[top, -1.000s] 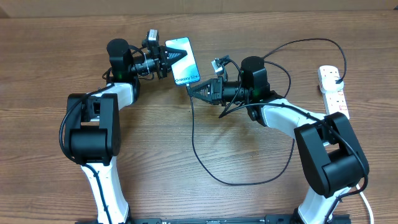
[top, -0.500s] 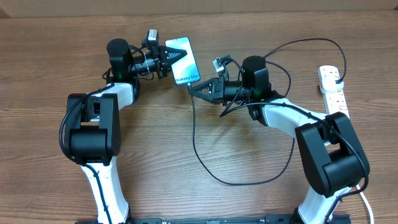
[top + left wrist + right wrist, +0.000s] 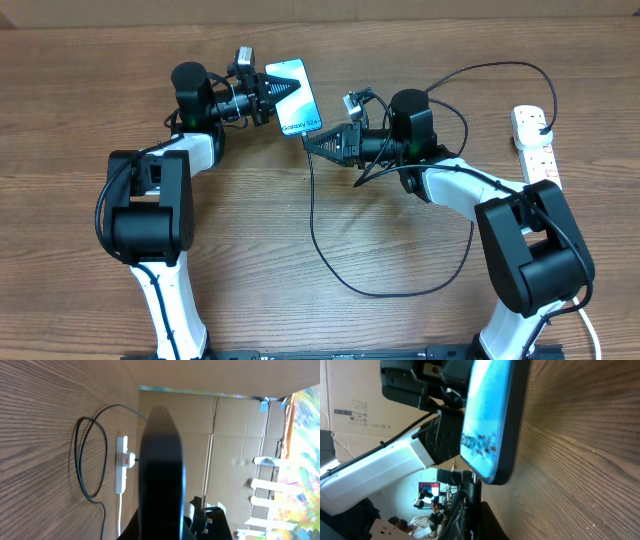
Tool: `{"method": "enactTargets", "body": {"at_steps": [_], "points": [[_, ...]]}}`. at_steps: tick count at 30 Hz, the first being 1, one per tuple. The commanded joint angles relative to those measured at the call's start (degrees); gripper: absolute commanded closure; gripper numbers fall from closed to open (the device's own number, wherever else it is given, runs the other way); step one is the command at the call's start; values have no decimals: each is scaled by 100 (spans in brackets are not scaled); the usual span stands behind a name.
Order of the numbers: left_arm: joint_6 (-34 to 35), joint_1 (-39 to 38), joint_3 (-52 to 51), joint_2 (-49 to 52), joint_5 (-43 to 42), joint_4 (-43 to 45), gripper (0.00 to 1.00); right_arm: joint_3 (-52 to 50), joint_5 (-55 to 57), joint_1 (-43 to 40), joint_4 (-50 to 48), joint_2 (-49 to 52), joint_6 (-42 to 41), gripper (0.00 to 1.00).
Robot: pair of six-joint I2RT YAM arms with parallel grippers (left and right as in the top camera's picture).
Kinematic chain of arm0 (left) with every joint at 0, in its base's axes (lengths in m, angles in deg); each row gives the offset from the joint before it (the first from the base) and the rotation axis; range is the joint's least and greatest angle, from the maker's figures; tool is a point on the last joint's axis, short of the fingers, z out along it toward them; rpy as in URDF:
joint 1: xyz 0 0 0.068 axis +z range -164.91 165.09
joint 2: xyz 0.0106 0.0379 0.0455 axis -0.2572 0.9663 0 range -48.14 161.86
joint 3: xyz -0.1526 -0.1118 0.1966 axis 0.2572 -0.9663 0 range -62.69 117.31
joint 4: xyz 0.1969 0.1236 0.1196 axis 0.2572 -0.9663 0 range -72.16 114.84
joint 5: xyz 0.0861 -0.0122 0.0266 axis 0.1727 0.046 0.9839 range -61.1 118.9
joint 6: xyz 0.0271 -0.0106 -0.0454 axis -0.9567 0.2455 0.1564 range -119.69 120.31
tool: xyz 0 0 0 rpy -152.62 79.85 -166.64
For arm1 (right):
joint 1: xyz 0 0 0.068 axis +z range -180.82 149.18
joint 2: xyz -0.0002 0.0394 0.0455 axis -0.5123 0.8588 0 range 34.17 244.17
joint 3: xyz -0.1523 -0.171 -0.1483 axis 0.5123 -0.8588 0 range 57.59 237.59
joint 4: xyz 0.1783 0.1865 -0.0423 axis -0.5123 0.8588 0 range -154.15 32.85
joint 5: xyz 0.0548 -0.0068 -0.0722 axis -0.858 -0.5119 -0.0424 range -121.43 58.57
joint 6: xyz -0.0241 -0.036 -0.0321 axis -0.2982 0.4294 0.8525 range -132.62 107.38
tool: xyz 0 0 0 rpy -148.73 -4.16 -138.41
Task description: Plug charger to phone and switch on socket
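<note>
Wood-grain worktop runs bare across the near middle between the two arm bases and out to the left. Things crowd toward the far edge and the right side. The phone is held near the far edge, screen up and lit light blue, turned at a slant. The left end effector is closed on its left long side, with one dark finger lying over the screen. The phone is held well above the wood. The right end effector is closed on the tip end of the charger, just at the phone's lower short edge. In the right wrist view the thin connector meets that edge, though whether it is seated does not show. From there the black cable drops toward the near side, loops under the right arm and arcs over the far right to the socket. The socket lies lengthwise close to the right edge, with a white plug on its far end.
</note>
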Motion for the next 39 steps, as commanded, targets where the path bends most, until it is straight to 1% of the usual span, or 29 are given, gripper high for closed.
{"method": "enactTargets", "body": {"at_steps": [1, 15, 39], "points": [[-155, -98, 79, -94, -144, 63, 96, -35, 118, -79, -109, -85, -103, 96], [-90, -116, 79, -94, -133, 68, 96, -63, 142, -81, 87, -72, -74, 96], [-96, -120, 79, -94, -153, 66, 96, -72, 352, -81, 24, -72, -181, 96]]}}
